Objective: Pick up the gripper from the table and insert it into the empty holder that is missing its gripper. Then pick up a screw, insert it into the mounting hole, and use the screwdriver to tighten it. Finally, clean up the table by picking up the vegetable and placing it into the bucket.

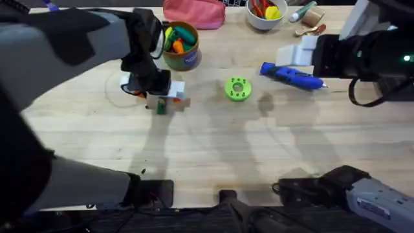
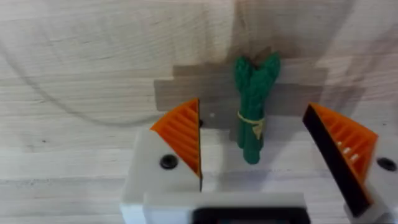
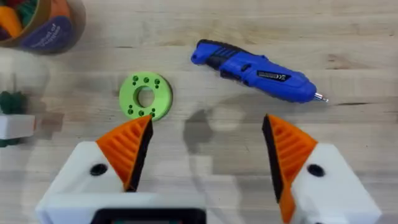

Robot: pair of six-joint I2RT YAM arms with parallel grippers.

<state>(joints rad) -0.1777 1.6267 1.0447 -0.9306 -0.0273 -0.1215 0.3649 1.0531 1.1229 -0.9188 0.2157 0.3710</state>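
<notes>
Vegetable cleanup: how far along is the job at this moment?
Both wrist views show orange tips on both fingers, and the screwdriver lies set down on the table, so the mounting steps look done. In hand: the left gripper, open, straddles the vegetable, not yet lifted. Left: carrying it into the bucket.

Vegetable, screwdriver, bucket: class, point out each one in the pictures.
vegetable [image 2: 251,118], left wrist view, middle of its green stalk.
screwdriver [image 3: 258,76], right wrist view, blue body.
bucket [image 1: 186,59], overhead view, labelled side wall.
</notes>
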